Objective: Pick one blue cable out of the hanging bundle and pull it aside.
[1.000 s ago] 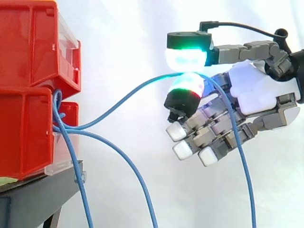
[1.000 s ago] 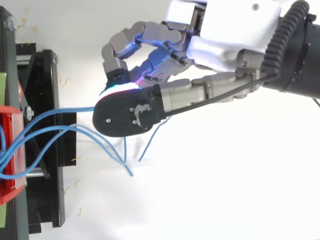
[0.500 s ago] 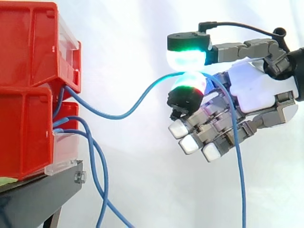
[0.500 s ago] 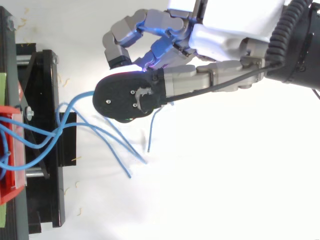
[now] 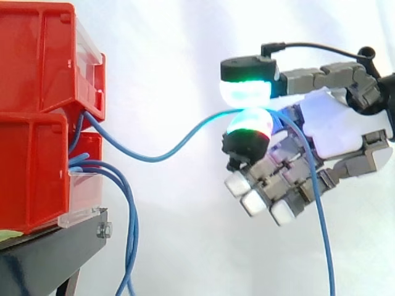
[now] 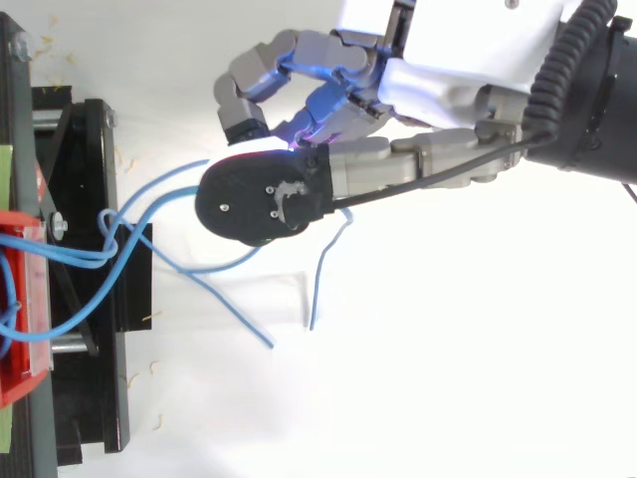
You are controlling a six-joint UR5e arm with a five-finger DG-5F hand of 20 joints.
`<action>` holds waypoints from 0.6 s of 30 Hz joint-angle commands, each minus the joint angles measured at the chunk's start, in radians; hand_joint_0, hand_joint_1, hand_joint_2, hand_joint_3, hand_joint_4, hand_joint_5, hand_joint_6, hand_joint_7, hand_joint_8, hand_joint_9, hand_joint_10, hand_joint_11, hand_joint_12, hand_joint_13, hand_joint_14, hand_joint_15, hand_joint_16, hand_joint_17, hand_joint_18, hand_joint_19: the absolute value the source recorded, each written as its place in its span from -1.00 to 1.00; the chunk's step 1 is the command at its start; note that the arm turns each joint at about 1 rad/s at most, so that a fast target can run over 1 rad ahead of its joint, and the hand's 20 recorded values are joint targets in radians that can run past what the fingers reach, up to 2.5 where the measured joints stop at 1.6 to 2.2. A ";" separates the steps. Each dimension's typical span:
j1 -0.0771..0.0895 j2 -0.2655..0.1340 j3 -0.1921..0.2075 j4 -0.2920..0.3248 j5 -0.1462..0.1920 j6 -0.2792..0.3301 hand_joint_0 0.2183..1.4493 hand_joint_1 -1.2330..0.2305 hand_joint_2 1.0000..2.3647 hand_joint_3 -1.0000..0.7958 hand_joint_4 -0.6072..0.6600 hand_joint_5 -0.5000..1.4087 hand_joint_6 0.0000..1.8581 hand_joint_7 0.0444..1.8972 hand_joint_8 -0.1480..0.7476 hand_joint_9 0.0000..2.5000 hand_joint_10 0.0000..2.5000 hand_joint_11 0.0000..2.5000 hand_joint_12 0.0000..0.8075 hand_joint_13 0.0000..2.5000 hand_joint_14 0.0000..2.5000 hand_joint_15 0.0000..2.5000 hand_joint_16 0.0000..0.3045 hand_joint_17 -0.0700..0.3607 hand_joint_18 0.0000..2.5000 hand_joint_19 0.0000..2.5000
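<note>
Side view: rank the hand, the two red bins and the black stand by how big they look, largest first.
1. The hand, spanning much of the right half of the view.
2. The upper red bin and lower red bin: about alike, both cut by the left edge.
3. The black stand.

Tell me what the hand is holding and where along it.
The hand pinches one blue cable between two glowing pads, partway along its length: one side runs to the red bins, the other hangs down past the hand.
</note>
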 commanded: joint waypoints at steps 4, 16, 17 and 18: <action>0.006 0.000 -0.119 0.061 -0.006 0.008 -0.51 -0.22 -0.36 0.25 -0.08 -0.58 -0.03 0.55 0.06 -0.17 -0.99 -0.67 0.12 -0.29 -0.99 -0.58 -0.56 0.02 -0.36 -0.60; 0.006 0.000 -0.129 0.235 -0.008 -0.004 -0.50 -0.23 -0.39 0.25 -0.07 -0.58 -0.03 0.55 0.08 -0.13 -0.99 -0.52 0.13 -0.29 -0.99 -0.57 -0.57 0.02 -0.35 -0.59; 0.006 0.000 -0.129 0.235 -0.001 -0.004 -0.50 -0.23 -0.39 0.25 -0.08 -0.58 -0.03 0.54 0.09 -0.11 -0.99 -0.46 0.13 -0.28 -0.99 -0.57 -0.57 0.02 -0.35 -0.59; 0.006 0.000 -0.129 0.235 -0.001 -0.004 -0.49 -0.23 -0.42 0.25 -0.08 -0.58 -0.03 0.55 0.09 -0.09 -0.99 -0.40 0.13 -0.28 -0.99 -0.57 -0.57 0.01 -0.35 -0.60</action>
